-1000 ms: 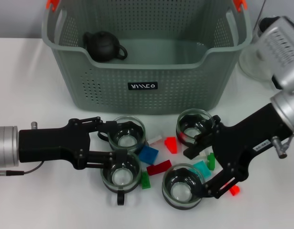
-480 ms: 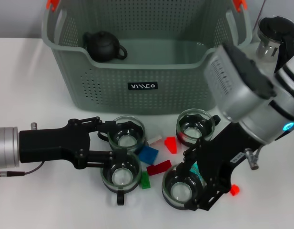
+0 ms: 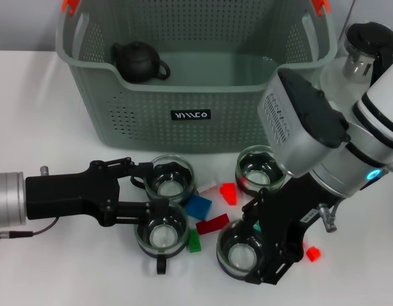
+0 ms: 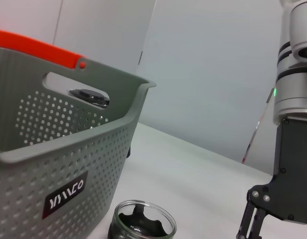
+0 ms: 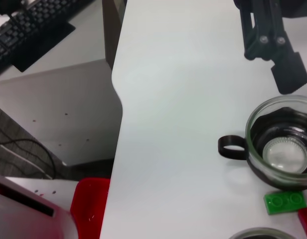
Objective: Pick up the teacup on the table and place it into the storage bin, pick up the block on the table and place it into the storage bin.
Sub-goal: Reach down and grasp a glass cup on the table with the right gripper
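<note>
Several glass teacups stand in front of the storage bin: back left, front left, back right, front right. Coloured blocks lie between them: blue, long red, green, red, small red. My left gripper is open, level with the table, its fingers reaching between the two left cups. My right gripper is open, pointing down, its fingers on either side of the front right cup. The right wrist view shows the front left cup and the green block.
A black teapot lies in the bin's back left corner. A glass kettle stands to the right of the bin. The left wrist view shows the bin, a teacup and the right arm. The table's edge is on my side of the cups.
My right arm has swung in over the table and turned its gripper downward over the front right teacup. The left arm, the cups and the blocks have not moved.
</note>
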Robot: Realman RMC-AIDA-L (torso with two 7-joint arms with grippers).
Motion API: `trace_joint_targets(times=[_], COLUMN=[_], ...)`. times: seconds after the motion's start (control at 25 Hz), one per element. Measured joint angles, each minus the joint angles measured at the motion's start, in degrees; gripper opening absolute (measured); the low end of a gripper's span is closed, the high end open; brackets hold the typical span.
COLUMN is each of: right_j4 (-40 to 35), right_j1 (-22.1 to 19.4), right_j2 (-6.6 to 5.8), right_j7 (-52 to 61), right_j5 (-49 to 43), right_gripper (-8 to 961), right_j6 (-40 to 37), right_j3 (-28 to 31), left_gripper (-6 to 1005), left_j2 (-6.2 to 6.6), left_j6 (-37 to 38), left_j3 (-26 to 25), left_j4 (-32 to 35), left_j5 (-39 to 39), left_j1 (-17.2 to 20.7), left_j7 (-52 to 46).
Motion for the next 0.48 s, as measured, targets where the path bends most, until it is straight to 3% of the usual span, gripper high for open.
trace_joint_targets(times=[0.48], right_j4=[0.6], right_j1=[-0.5], right_j2=[0.11], right_j7=[2.3], right_j5=[-0.4], right_gripper=[857], right_j6=[4.2], right_j3=[-8.0], left_gripper=[876], left_j2=[-0.08], left_j6=[-0.1], left_j3=[0.0], left_j4=[0.0], left_j5=[0.0], left_j1=[0.1], left_j7=[0.0])
